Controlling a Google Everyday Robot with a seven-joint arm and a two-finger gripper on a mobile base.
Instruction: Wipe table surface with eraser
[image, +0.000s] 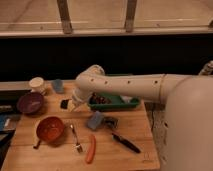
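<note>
The table surface (135, 125) is a light-brown plank top filling the lower half of the camera view. The eraser (65, 104), a small black block, lies at its back left. My white arm reaches in from the right, bends near the green tray, and ends at the gripper (74, 103), which is shut. Its tip sits right beside the eraser on the right. Whether it touches or holds the block cannot be told.
A green tray (131, 105) stands behind the arm. A blue-grey pad (95, 120), a black-handled tool (125, 143), an orange tool (90, 148), a fork (75, 137) and a red-brown pan (50, 129) lie in front. A purple bowl (30, 102) and white cup (36, 84) stand far left.
</note>
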